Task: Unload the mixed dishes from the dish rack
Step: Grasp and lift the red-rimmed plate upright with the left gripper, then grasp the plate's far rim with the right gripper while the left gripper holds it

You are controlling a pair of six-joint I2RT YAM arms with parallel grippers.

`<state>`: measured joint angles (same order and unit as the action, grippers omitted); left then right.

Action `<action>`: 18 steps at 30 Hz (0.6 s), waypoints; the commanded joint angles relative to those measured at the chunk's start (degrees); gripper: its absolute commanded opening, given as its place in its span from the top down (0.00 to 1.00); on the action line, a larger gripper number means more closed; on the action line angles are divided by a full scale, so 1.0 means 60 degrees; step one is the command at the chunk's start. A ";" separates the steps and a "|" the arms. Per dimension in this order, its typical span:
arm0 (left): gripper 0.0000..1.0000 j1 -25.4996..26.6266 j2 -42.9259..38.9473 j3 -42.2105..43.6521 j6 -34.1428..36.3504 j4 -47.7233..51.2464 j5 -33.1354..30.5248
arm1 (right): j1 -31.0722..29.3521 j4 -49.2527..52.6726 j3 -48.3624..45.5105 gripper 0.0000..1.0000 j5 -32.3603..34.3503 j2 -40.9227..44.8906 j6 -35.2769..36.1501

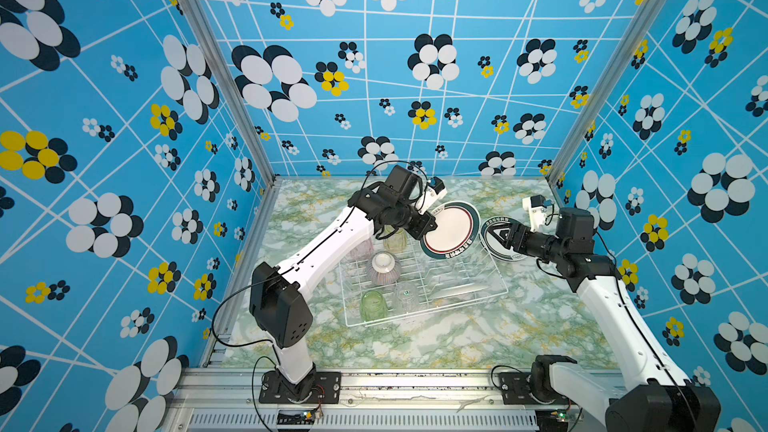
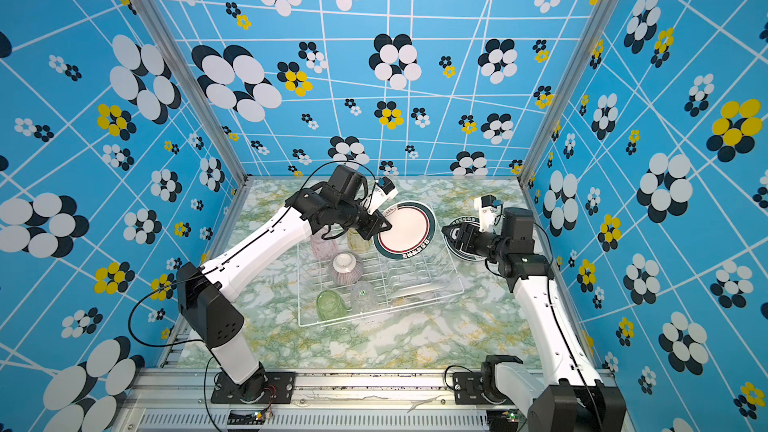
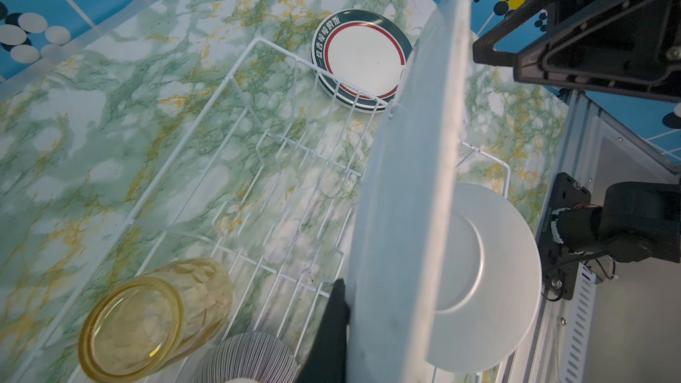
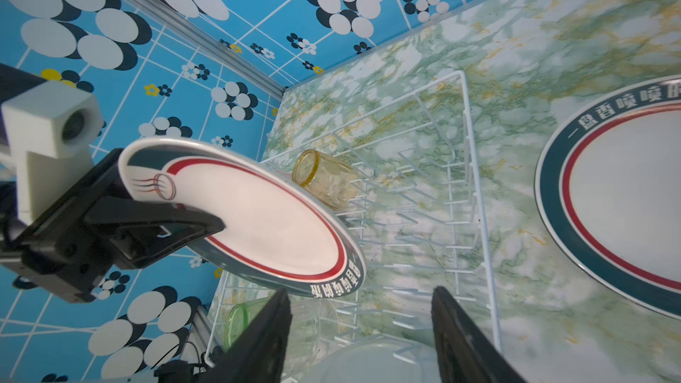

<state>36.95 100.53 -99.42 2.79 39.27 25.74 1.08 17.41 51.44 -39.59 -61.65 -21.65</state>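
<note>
Left hand point(image 1: 429, 226): jaws clamped on the rim of the held plate point(image 1: 451, 228). In the right wrist view one finger point(image 4: 191, 228) lies across the plate's white face. The plate is tilted, face up, and carried above the far end of the dish rack point(image 1: 496, 284), on the divider side.

Right hand point(image 1: 503, 236): jaws apart, nothing between them. It hovers over the stacked plates point(image 3: 363, 60), which lie flat on the tabletop point(image 1: 457, 338) just beyond the rack's far right corner, green rims and red rings showing.

Rack contents, divider side: one white-backed plate point(image 3: 490, 270) leans low at the near end.

Rack contents, left side:
- yellow tumbler point(image 3: 147, 318) at the far end, tilted on its side
- pink tumbler point(image 1: 361, 249) beside it, partly hidden behind the left arm
- striped bowl point(image 1: 384, 270) in the middle, upside down
- green tumbler point(image 1: 374, 305) and clear tumbler point(image 1: 406, 297) side by side at the near end

The rack stands on the tabletop, near its centre
</note>
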 commanded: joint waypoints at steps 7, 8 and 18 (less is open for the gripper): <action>1.00 -0.0470 -0.0466 0.0441 -0.1400 -0.1940 0.2824 | -0.0244 -0.1566 -0.0354 0.41 -0.1162 0.0079 -0.0777; 1.00 -0.0500 -0.0431 0.0483 -0.1531 -0.2083 0.3007 | -0.0273 -0.1751 -0.0397 0.42 -0.1245 0.0071 -0.0900; 1.00 -0.0669 -0.0117 0.0842 -0.2590 -0.3378 0.4229 | -0.0516 -0.2916 -0.0628 0.54 -0.1565 -0.0036 -0.1711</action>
<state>33.39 99.94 -95.33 -9.82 24.58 46.15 -1.41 3.99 48.29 -47.11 -61.69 -29.52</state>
